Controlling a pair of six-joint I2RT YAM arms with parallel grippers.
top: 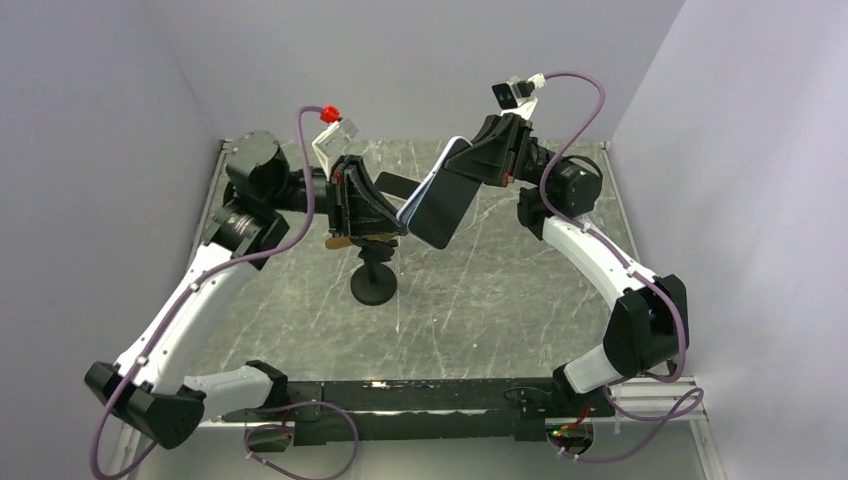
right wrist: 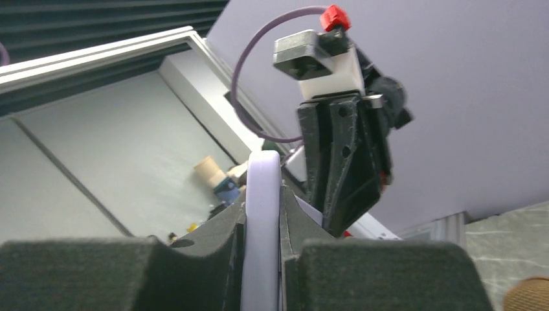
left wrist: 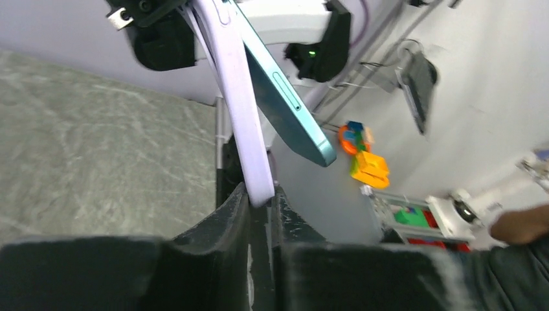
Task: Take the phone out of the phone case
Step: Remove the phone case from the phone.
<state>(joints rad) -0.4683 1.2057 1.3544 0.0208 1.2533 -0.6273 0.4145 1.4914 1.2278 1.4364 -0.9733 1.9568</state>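
Observation:
A lilac phone case (top: 428, 187) with a dark-screened teal phone (top: 447, 212) is held in the air above the table between both grippers. My left gripper (top: 400, 218) is shut on one end of the case. In the left wrist view my gripper (left wrist: 259, 195) pinches the case (left wrist: 241, 110), and the phone (left wrist: 285, 103) angles away from the case at that end. My right gripper (top: 470, 165) is shut on the other end. In the right wrist view my gripper (right wrist: 262, 202) pinches the case edge (right wrist: 262, 181), and the phone is hidden behind it.
A black stand with a round base (top: 373, 284) stands on the marble table (top: 500, 300) below the left gripper. A small brown object (top: 338, 240) sits on top of it. Grey walls close in the left, back and right sides.

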